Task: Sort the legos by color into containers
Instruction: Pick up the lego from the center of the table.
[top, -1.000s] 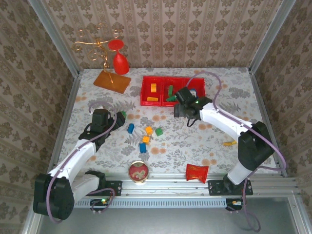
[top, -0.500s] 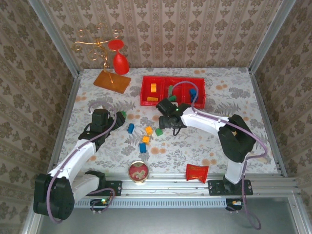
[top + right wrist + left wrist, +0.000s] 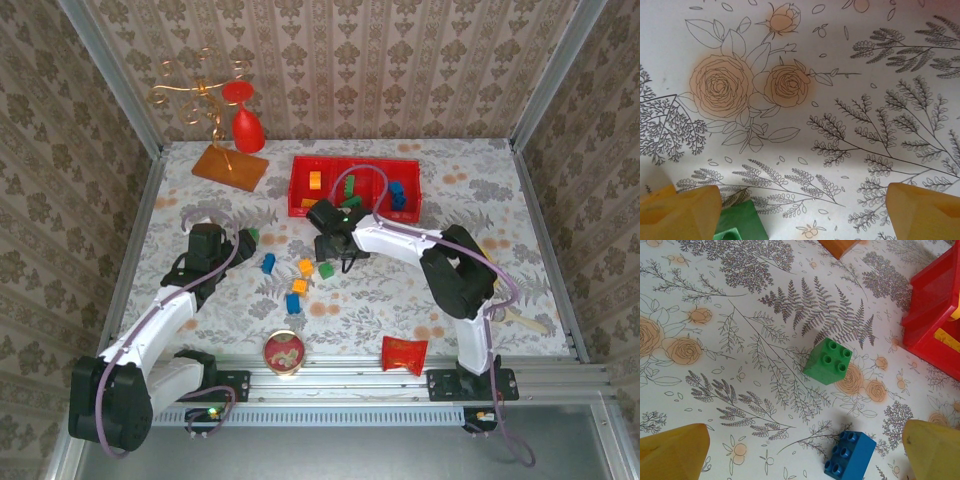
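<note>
Loose legos lie mid-table: a green block, a blue one, two orange ones, another green and another blue. The red containers hold yellow, green and blue blocks in separate compartments. My left gripper hangs open over the table; a green block lies ahead of it and a blue block lies between its fingers, near the right one. My right gripper is open low in front of the containers. A green block sits against its left finger.
A round red-gold tin and a red crinkled packet lie near the front rail. A gold wire stand on an orange base stands at the back left. Patterned walls with metal posts close the table in.
My right arm has swung left from over the containers down to the table in front of them, beside a green block. The left arm has not moved.
</note>
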Controlling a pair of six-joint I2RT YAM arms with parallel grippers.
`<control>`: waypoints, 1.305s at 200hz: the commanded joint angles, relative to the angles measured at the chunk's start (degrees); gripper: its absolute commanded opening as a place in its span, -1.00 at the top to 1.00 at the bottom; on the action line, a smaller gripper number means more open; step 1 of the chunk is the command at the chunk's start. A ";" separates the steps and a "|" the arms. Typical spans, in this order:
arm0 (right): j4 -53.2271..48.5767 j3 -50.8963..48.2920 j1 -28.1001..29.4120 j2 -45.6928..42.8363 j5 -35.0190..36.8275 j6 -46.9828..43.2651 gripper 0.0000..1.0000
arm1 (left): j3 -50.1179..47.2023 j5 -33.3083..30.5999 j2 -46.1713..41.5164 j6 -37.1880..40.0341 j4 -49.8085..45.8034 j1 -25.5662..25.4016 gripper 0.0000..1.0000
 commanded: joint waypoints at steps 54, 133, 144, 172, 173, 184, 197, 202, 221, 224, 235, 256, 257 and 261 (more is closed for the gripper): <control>-3.48 4.00 0.90 3.34 0.02 1.14 -0.74 | -0.35 0.07 -0.12 0.82 1.07 0.55 -1.00; -4.14 4.70 1.15 5.21 -0.29 0.96 -0.70 | -0.38 0.40 0.06 0.73 1.17 0.52 -1.00; -4.29 4.51 1.31 5.20 -0.33 0.91 -0.69 | -0.43 0.31 -0.06 0.73 1.09 0.53 -1.00; -5.01 3.62 1.81 4.85 -0.75 0.87 -0.65 | -0.42 0.22 -0.06 0.65 1.17 0.57 -1.00; -5.01 3.59 1.83 4.84 -0.72 0.87 -0.65 | -0.38 0.22 -0.09 0.65 1.17 0.52 -1.00; -5.28 2.97 2.03 4.29 -0.77 0.87 -0.65 | -0.35 0.25 -0.12 0.65 1.18 0.57 -1.00; -5.59 2.22 2.32 3.50 -0.80 0.87 -0.65 | -0.35 0.23 -0.12 0.65 1.17 0.56 -1.00; -5.65 1.84 2.43 3.22 -0.84 0.88 -0.65 | -0.35 0.29 -0.11 0.65 1.17 0.57 -1.00; -5.85 0.59 2.80 2.23 -1.29 0.87 -0.65 | -0.35 0.14 -0.11 0.56 1.18 0.54 -1.00; -5.89 0.45 2.86 2.09 -1.34 0.87 -0.65 | -0.35 0.21 -0.09 0.57 1.17 0.56 -1.00; -6.37 -0.04 3.12 1.57 -1.39 0.87 -0.65 | -0.19 0.24 -0.09 0.56 1.17 0.57 -1.00; -7.10 -1.06 3.51 0.78 -1.64 0.79 -0.65 | -0.21 0.22 -0.12 0.47 1.18 0.56 -1.00; -7.11 -1.08 3.51 0.79 -1.69 0.79 -0.65 | -0.24 0.22 -0.12 0.47 1.18 0.56 -1.00; -7.21 -1.30 3.65 0.61 -1.84 0.78 -0.65 | -0.17 0.23 -0.12 0.47 1.18 0.57 -1.00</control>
